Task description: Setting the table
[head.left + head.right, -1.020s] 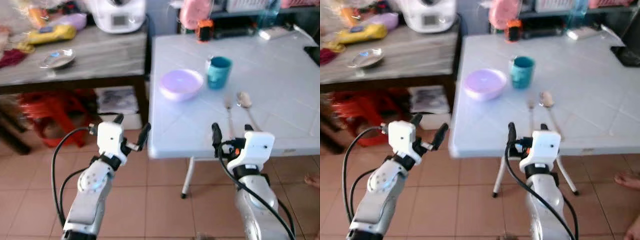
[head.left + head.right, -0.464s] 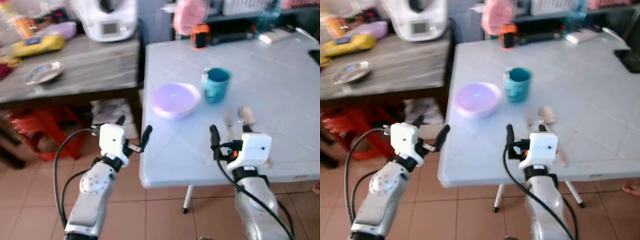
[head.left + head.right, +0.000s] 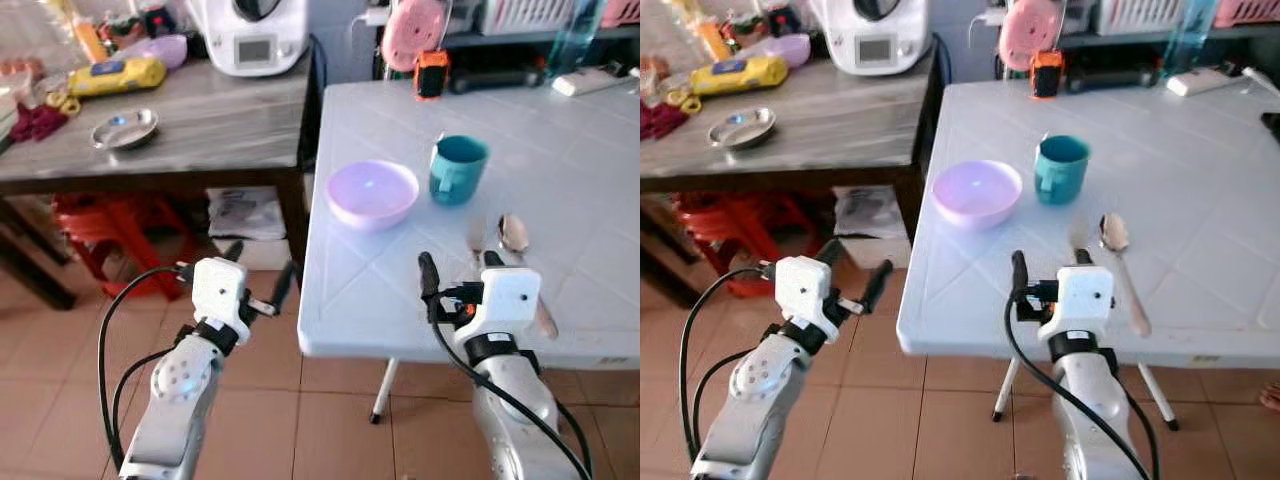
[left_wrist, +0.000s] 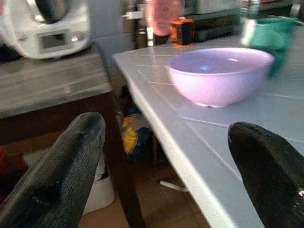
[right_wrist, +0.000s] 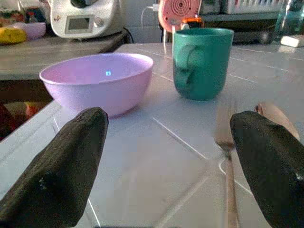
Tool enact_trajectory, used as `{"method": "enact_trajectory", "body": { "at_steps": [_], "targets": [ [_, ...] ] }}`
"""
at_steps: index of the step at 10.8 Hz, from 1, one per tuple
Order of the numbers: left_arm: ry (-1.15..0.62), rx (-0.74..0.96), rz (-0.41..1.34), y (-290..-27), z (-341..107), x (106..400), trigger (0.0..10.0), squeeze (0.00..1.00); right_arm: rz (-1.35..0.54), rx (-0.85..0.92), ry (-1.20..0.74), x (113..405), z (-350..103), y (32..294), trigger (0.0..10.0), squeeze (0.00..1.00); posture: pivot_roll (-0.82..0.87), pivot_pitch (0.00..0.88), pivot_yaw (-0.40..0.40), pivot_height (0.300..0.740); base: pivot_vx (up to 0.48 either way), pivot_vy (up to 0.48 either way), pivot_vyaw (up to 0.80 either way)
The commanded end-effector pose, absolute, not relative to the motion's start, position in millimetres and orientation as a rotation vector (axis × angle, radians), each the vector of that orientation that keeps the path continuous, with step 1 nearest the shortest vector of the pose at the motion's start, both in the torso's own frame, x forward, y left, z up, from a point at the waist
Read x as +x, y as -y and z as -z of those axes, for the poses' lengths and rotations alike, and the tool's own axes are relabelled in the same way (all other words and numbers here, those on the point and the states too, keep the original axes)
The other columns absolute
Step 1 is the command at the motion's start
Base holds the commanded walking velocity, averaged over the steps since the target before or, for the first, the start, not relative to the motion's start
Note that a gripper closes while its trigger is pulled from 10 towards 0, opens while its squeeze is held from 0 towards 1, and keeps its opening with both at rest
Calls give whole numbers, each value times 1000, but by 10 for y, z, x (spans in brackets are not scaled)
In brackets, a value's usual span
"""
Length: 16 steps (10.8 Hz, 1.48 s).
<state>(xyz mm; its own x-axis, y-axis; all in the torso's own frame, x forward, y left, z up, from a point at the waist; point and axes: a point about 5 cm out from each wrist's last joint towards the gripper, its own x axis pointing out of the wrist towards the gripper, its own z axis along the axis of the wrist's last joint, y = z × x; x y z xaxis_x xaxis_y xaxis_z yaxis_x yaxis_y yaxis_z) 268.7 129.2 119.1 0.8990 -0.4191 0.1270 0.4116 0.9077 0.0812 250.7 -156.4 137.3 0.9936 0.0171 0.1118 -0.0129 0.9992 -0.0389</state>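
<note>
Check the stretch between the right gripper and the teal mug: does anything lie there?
The fork lies there on the white table, with the spoon beside it. The right wrist view shows this, looking past the open right gripper to the teal mug.

Bowl (image 3: 372, 193) left of cup (image 3: 458, 169), spoon (image 3: 522, 262) nearer.

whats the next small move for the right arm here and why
Probably ease the right tool forward and a little left, toward the purple bowl. Its fingers are open and empty at the near edge of the white table, while the purple bowl lies beyond it, beside the green mug.
</note>
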Motion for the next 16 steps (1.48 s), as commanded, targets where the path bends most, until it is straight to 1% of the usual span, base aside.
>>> {"method": "enact_trajectory", "body": {
  "at_steps": [1,3,4,6,8,9,11,12,14,16],
  "targets": [
    [159,78,454,-1323,-1221,2648,10000,0,-23,-28,122,2511,-1410,1554,10000,0,-88,121,112,740,0,0,0],
    [131,107,476,-1407,-1182,2583,10000,0,-29,-27,130,2646,-1504,1601,10000,0,-86,140,117,740,0,0,0],
    [133,115,478,-1408,-1189,2576,10000,0,-37,2,147,2803,-1609,1614,10000,0,-85,145,118,740,0,0,0],
    [142,110,501,-1327,-1220,2563,10000,0,-89,-21,137,2981,-1703,1572,10000,0,-72,151,115,740,0,0,0],
    [128,98,494,-1304,-1197,2543,10000,0,-252,-209,73,3121,-1674,1512,10000,0,-66,153,108,740,0,0,0],
    [95,81,479,-1323,-1151,2533,10000,0,-342,-278,66,3172,-1697,1472,10000,0,-66,154,104,740,0,0,0],
    [91,64,462,-1360,-1154,2552,10000,0,-496,-429,76,3251,-1798,1376,10000,0,-60,154,96,740,0,0,0],
    [85,48,444,-1369,-1151,2557,10000,0,-518,-480,87,3266,-1837,1367,10000,0,-56,152,92,740,0,0,0],
    [70,35,445,-1346,-1127,2533,10000,0,-610,-553,47,3321,-1885,1387,10000,0,-57,152,93,740,0,0,0],
    [46,35,463,-1330,-1095,2527,10000,0,-676,-654,6,3417,-1895,1463,10000,0,-55,159,94,740,0,0,0]
  ]
}}
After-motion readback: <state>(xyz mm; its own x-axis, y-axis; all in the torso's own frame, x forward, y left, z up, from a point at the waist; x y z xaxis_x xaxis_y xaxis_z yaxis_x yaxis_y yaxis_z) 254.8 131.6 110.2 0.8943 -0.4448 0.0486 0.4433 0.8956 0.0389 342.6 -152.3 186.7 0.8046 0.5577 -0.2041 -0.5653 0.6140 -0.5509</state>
